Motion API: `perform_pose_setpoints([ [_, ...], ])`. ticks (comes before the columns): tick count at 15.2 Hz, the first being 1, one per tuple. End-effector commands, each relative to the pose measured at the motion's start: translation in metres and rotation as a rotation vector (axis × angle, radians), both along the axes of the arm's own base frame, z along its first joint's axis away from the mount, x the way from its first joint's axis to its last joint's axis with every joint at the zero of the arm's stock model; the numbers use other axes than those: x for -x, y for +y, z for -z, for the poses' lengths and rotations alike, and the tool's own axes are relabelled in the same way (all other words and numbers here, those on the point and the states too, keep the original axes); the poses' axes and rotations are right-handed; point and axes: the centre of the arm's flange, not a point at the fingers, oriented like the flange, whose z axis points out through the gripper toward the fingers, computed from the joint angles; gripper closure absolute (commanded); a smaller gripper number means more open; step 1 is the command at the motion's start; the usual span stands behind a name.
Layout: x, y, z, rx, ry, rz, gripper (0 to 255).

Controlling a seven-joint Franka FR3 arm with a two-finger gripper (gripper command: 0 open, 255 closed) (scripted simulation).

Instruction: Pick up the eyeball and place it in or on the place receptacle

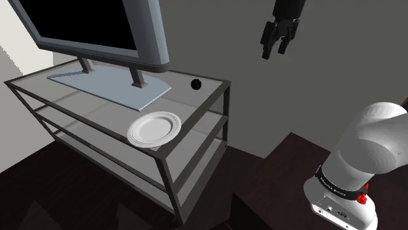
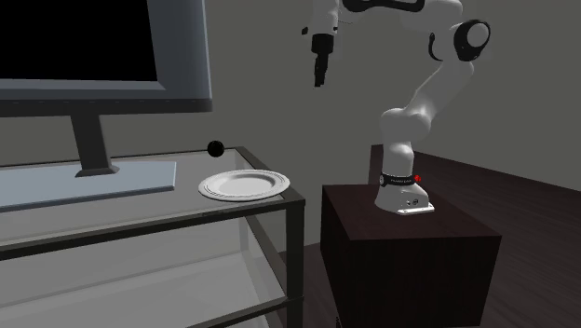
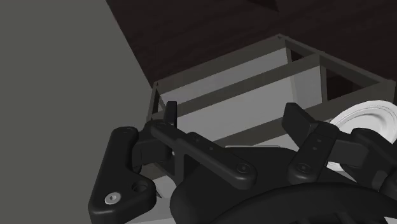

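Plainly, the task stands at its first step, the reach, and nothing is picked up yet. The eyeball [image 1: 195, 83], a small dark ball, sits on the glass top of the table [image 1: 98, 110], close to the corner where the wall-side edge meets the edge facing the robot. It is just off the corner of the TV [image 1: 91, 26] base and not touching it. The plate [image 1: 154, 127], white and empty, lies by the other corner of that robot-side edge, well apart from the eyeball. The tool [image 1: 274, 52] hangs high in the air, far above the top and seemingly out past that same edge, pointing downward. In the wrist view its two fingers [image 3: 294, 121] stand wide apart with nothing between them, so it holds nothing and touches nothing. As I judge it, the next move calls for a long travel across and down to bring the tool over the eyeball at its corner, fingers wide enough to straddle the ball. Then comes a careful descent until the tips sit either side of it, just above the glass. The ball is small and round, so it will likely roll if one finger nudges it first, and centring matters. The TV base close by leaves little room on that side.
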Motion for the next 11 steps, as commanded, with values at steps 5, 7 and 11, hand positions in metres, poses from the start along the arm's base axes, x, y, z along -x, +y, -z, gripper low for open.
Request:
perform_pose_setpoints([
  [5, -0.044, 0.011, 0.024, 0.019, -0.017, -0.009, 0],
  [7, -0.066, 0.016, 0.035, 0.029, -0.025, -0.014, 0],
  [11, -0.111, 0.026, 0.058, 0.049, -0.042, -0.023, 0],
])
